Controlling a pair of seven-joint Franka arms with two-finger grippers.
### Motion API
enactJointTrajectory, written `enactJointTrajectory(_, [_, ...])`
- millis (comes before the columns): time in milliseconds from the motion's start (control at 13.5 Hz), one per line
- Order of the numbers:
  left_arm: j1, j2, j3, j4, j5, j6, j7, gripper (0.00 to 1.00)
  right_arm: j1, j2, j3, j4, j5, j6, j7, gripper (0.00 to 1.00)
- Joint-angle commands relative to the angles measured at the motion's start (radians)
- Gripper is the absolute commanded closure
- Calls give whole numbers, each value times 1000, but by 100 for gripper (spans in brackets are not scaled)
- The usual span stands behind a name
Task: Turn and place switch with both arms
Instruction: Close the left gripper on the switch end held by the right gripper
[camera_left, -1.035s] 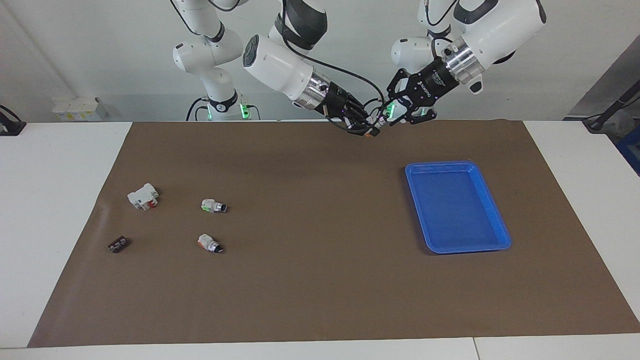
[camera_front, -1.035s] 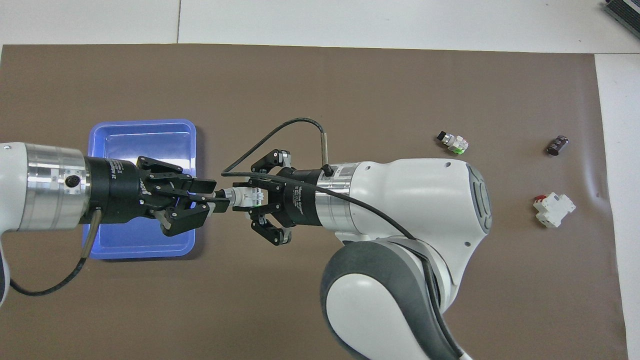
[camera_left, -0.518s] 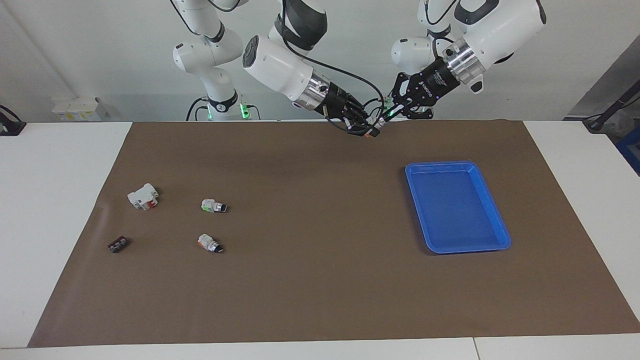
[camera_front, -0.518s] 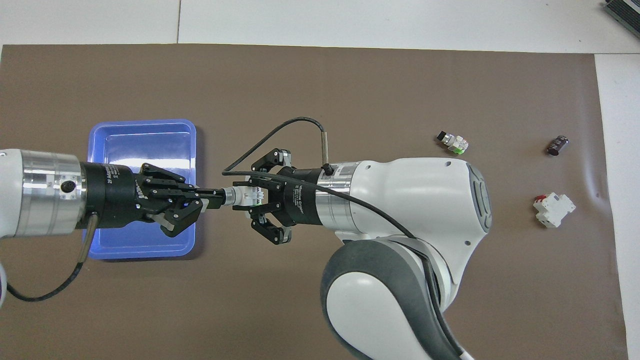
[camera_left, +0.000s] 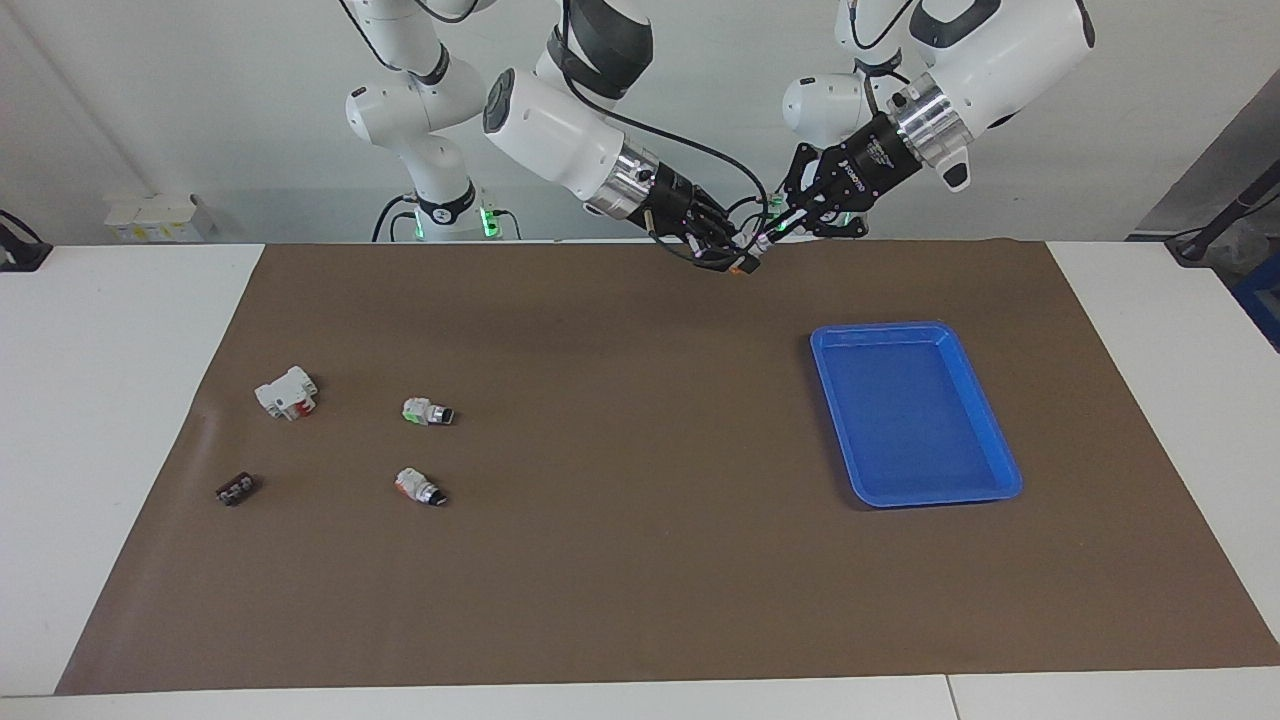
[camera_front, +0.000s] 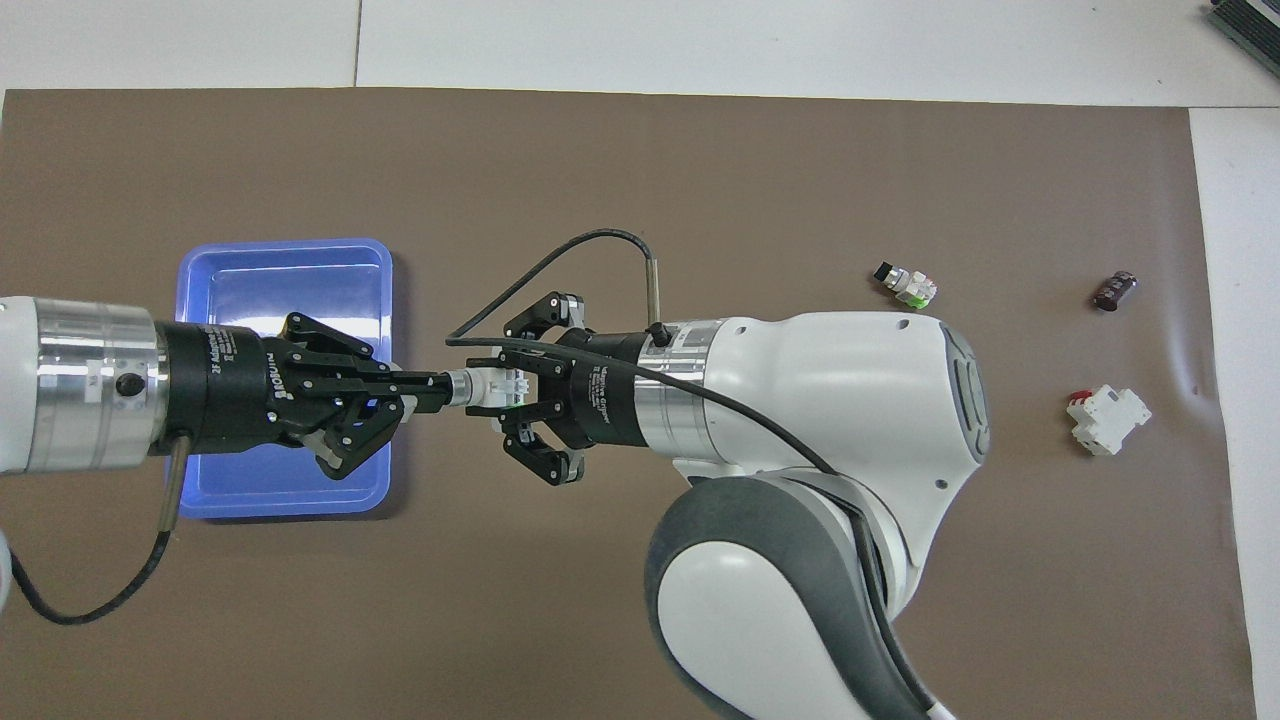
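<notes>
Both jaws are closed on the switch (camera_front: 487, 388), held in the air between them: my right gripper (camera_front: 510, 392) clamps its white body, my left gripper (camera_front: 425, 387) pinches the knob end. Its long axis runs gripper to gripper, near the tray (camera_front: 285, 255).

Above the mat (camera_front: 640, 180), both end effectors grip the switch (camera_front: 488, 389): left (camera_front: 432, 389) on its knob, right (camera_front: 512, 387) on its body.

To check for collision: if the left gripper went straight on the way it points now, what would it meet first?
The left gripper points at the switch held by the right gripper; it would probably press into that switch first.
</notes>
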Motion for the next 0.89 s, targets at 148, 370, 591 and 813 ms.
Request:
enactJointTrajectory(148, [-8, -27, -5, -13, -27, 16, 270, 100, -9, 0, 7, -1, 21, -4, 8, 100])
enactJointTrajectory(370, [-11, -36, -8, -9, -22, 19, 411, 100, -9, -3, 7, -1, 19, -4, 8, 100])
enactJointTrajectory(591, [-9, -46, -38, -19, -24, 25, 562, 100, -9, -3, 7, -1, 19, -5, 8, 100])
enactJointTrajectory(813, [-9, -46, -49, -14, -22, 27, 749, 100, -9, -3, 7, -2, 19, -4, 8, 100])
